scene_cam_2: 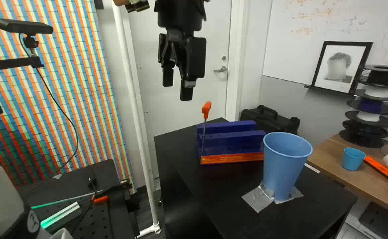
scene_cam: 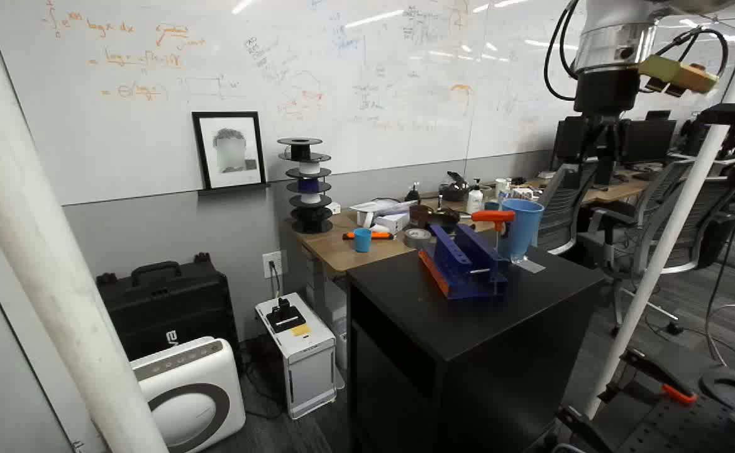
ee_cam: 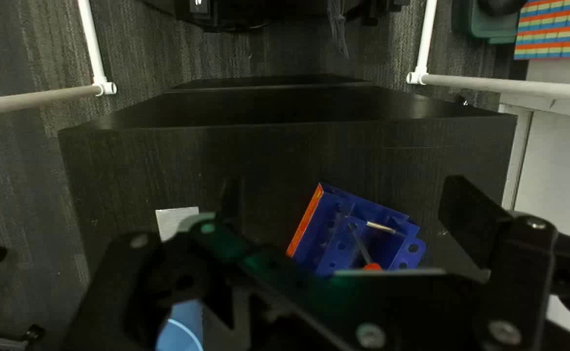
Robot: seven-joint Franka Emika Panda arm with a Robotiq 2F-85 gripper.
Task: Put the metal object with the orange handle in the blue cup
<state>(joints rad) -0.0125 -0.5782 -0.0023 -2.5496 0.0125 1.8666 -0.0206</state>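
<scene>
The metal tool with the orange-red handle [scene_cam: 493, 216] stands upright in a hole of a dark blue holder [scene_cam: 449, 245]. Its handle [scene_cam_2: 206, 109] points up, above the holder [scene_cam_2: 228, 142]. In the wrist view, the handle [ee_cam: 372, 266] is partly hidden by the gripper. The tall light-blue cup [scene_cam_2: 281, 169] stands upright beside the holder, with silver tape at its base; it also shows in an exterior view [scene_cam: 523, 228] and partly in the wrist view [ee_cam: 180, 336]. My gripper [scene_cam_2: 177, 89] hangs above the tool, open and empty, fingers wide apart in the wrist view [ee_cam: 345, 204].
Holder and cup stand on a black cabinet [scene_cam_2: 180, 149]. A small blue cup [scene_cam: 362, 240] sits on a wooden desk [scene_cam: 326, 248] beyond, with spools and other clutter. White poles [scene_cam_2: 134, 109] stand near the cabinet. The holder has an orange front strip.
</scene>
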